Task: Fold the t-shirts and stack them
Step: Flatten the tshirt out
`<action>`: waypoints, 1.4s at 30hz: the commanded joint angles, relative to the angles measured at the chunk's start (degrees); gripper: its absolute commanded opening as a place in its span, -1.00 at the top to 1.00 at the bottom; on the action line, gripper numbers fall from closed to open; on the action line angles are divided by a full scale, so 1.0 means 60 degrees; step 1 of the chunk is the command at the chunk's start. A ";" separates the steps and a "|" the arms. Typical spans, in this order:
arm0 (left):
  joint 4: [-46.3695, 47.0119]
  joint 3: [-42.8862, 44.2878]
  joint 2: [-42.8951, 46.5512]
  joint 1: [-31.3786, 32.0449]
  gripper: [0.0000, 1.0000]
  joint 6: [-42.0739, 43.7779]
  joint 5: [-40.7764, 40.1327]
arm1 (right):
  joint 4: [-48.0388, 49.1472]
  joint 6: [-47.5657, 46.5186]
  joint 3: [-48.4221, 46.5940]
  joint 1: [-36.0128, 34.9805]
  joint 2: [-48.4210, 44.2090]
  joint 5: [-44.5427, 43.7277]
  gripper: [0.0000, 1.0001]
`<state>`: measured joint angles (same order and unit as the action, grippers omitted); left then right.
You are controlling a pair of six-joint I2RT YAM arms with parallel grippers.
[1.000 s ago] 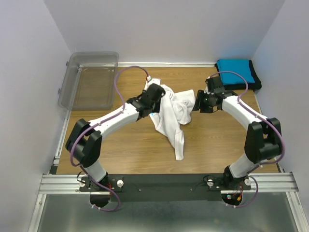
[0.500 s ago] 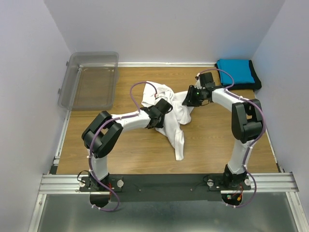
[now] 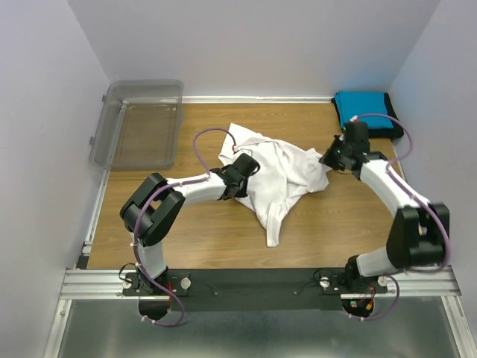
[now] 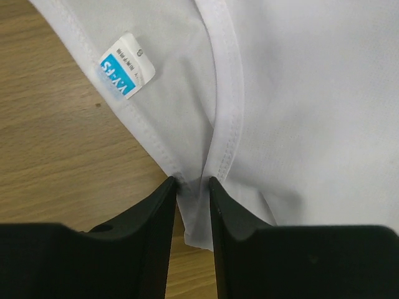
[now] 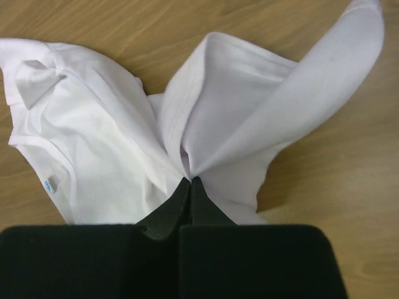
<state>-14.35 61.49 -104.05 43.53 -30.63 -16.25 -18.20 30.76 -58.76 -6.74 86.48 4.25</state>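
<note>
white t-shirt (image 3: pixel 279 170) bunched mid tabletop (image 3: pixel 209 231). left tool (image 4: pixel 192 187) pinches the neck hem beside the blue label (image 4: pixel 126 65), right tool (image 5: pixel 189 185) pinches a fold at its right edge. Spread apart evenly and low to flatten it, no jerking. blue t-shirt (image 3: pixel 363 110) lies folded far right

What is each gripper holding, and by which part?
Both pinch the white cloth t-shirt: left gripper at the neckband by the blue label, right gripper on a bunched edge.
</note>
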 commanded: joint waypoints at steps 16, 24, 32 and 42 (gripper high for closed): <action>-0.2003 -0.0859 0.0832 -0.1937 0.29 0.1252 -0.1130 | -0.2094 0.0674 0.2148 0.0421 -0.3354 -0.3052 0.99; -0.1784 -0.1049 0.1140 -0.2640 0.29 0.1370 -0.0823 | -0.2109 -0.0205 0.0391 0.0421 -0.2080 -0.3681 0.92; -0.1739 -0.1285 0.2429 -0.2699 0.30 0.1180 -0.0968 | -0.2109 -0.0499 -0.2304 0.0465 0.0175 -0.1984 0.82; -0.1783 -0.0743 0.3323 -0.2466 -0.31 0.1194 -0.0808 | -0.2123 -0.0790 -0.0520 0.0465 -0.0511 -0.0419 -0.11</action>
<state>-24.58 54.15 -87.13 27.88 -23.68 -20.78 -29.82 28.38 -66.04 -4.38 86.48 -5.78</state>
